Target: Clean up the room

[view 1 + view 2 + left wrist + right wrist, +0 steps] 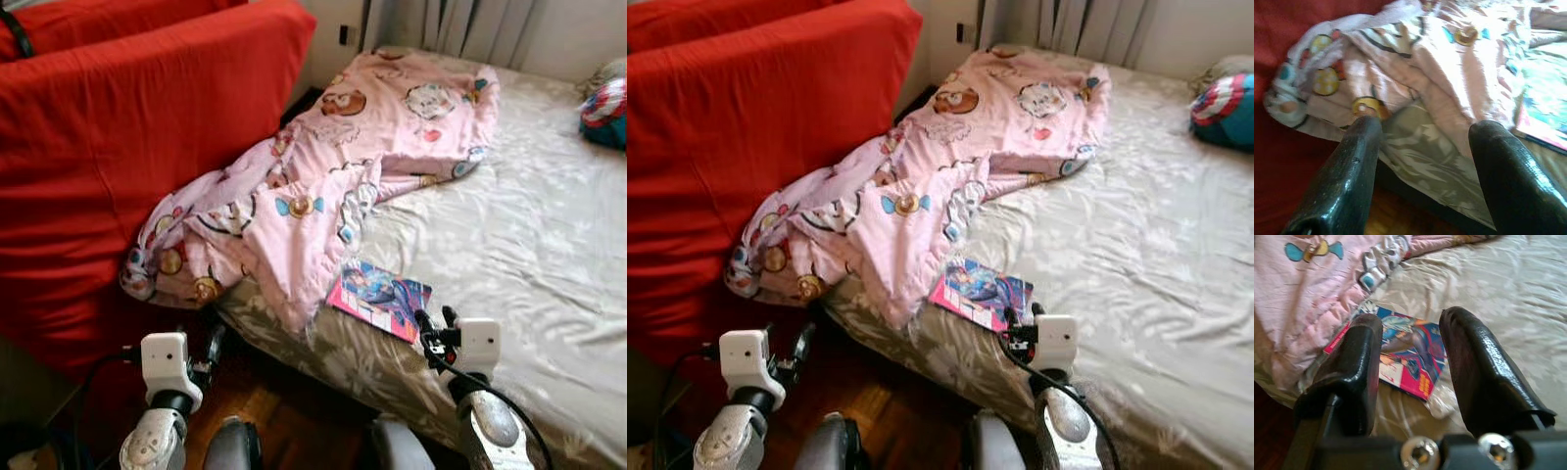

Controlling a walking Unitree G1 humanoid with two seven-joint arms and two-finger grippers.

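While I stand at the corner of the bed (549, 245), everything runs left to right before me: first the red sofa (108, 147), its back pressed against the bed's side; then the pink blanket (323, 176), one of it, slumped in a heap with a corner hanging over the mattress edge and resting on the sofa, which I judge is why it looks so untidy, thrown aside, not folded; then the magazine (380, 297), one only, lying flat on the grey sheet just beside the blanket's lower fold, close to the bed's near edge and so within easy reach; far off at the right, a round blue, red and white cushion (605, 110) sits near the head of the bed, well apart from the rest. My left gripper (1420, 161) hangs low over the wooden floor between sofa and bed, fingers (1342, 181) spread wide with nothing between them, pointed at the drooping blanket corner; my right gripper (1410, 367) is up over the bed's edge, its two fingers (1484, 367) parted and empty, the magazine framed right between them but not touched yet; I hold it so because, to my mind, the magazine is the first thing to lift. Count, then: one blanket, one magazine, one cushion, two grippers, both holding nothing; tidying looks barely begun, and the thin flat magazine may be hard to pinch off the soft sheet.
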